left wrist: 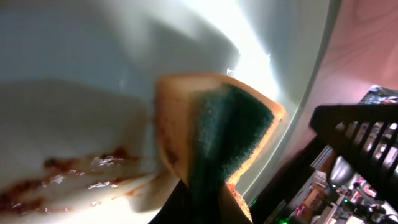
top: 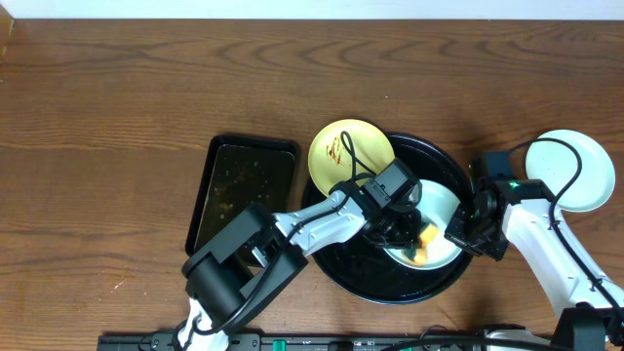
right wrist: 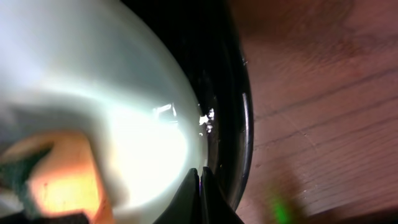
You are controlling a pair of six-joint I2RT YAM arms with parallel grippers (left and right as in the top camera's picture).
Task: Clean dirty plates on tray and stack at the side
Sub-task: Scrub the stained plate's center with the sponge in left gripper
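Pressing a soft sponge onto the mint plate low in the frame, the left gripper was clamped on it beside brown smears, while the right gripper pinched that plate's right rim. Light, stiff and probably slick on the glossy tray, the plate looked best held by its raised rim. Farther up, the yellow plate overlapped the tray's upper-left rim, and a pale plate lay at far right.
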